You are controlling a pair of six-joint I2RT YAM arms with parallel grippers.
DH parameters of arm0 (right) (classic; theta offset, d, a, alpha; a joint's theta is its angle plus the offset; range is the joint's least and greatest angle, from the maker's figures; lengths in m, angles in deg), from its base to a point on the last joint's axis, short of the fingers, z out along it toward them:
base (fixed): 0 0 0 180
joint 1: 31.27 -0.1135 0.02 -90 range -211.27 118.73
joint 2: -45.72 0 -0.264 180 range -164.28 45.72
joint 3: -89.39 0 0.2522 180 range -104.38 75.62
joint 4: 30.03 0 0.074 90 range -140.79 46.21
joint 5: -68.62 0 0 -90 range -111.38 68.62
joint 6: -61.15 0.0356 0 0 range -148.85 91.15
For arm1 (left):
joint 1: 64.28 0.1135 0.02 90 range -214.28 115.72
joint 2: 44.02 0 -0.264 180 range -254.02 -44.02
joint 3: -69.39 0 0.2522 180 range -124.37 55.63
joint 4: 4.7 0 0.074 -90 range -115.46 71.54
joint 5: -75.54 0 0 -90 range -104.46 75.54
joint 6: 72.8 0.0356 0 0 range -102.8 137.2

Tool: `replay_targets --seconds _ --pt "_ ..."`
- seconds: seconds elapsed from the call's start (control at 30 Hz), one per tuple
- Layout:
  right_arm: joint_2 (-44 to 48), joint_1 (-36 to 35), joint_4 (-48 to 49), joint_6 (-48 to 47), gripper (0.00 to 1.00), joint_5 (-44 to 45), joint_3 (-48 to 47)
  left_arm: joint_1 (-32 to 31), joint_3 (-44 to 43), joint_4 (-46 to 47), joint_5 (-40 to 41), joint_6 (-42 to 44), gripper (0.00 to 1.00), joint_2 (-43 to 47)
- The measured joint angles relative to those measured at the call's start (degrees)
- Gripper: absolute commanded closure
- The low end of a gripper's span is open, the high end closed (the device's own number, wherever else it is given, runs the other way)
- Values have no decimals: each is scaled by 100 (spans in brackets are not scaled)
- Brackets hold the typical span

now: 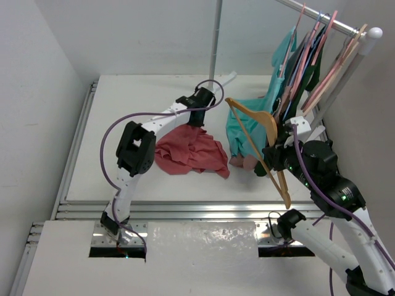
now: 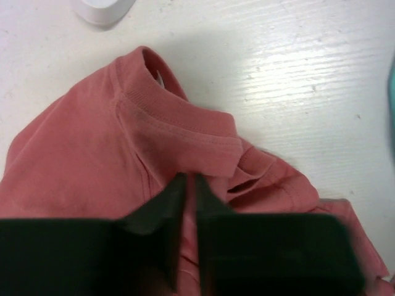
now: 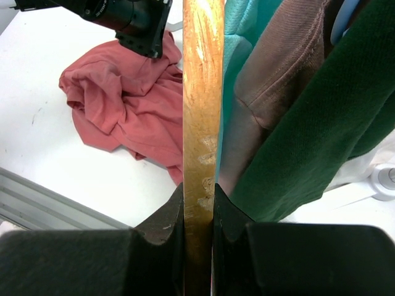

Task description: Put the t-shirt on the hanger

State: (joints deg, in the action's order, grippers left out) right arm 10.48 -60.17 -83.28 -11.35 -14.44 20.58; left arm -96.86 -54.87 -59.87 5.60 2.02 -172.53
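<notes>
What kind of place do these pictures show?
Probably a robot test bench rather than a home: a left arm and a right arm bolted at a white table, bare white walls around it, and a clothes rail of hung garments at the right.

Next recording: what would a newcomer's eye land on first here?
The wooden hanger stands out first, held aloft at the right by the right gripper, clamped on one of its shoulder arms, beside the hanging clothes. Left of it, the coral t-shirt lies crumpled on the white table, the left gripper pinching fabric near its collar.
</notes>
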Motion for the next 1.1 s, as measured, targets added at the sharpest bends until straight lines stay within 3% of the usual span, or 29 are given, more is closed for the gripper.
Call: replay_targets --seconds 0.03,0.1,0.17,0.37,0.4,0.47,0.53,0.67,0.73,0.77,0.8,0.83,0.93,1.1 --pt "0 0 0 0 100 -2 2 0 0 2 -55 24 61 17" --pt "0 0 0 -2 100 -7 2 0 0 4 -186 48 42 35" --pt "0 0 0 -4 100 -13 2 0 20 26 -269 17 42 37" --pt "0 0 0 -33 100 -15 15 0 81 -39 -291 -7 63 37" --pt "0 0 2 -39 100 -15 17 0 81 -42 -278 -4 71 37" --pt "-2 0 2 -44 100 -15 20 0 81 -46 -251 -33 74 37" --pt "-9 0 2 -52 100 -15 20 4 81 -42 -227 -28 74 37" --pt "-35 0 2 -63 100 -24 20 17 170 -7 -214 -33 52 37" --pt "-50 0 2 -63 100 -37 22 37 273 17 -254 -26 46 37" --pt "-57 0 2 -63 100 -48 22 50 341 46 -280 -31 49 37" --pt "-63 0 4 -63 100 -59 22 63 404 72 -310 -42 58 37" --pt "-74 0 9 -66 100 -70 22 76 472 114 -356 -52 77 37" --pt "-127 0 15 -66 100 -105 22 85 595 173 -431 -57 97 37" --pt "-177 0 39 -66 100 -116 22 85 599 184 -422 -83 100 39"
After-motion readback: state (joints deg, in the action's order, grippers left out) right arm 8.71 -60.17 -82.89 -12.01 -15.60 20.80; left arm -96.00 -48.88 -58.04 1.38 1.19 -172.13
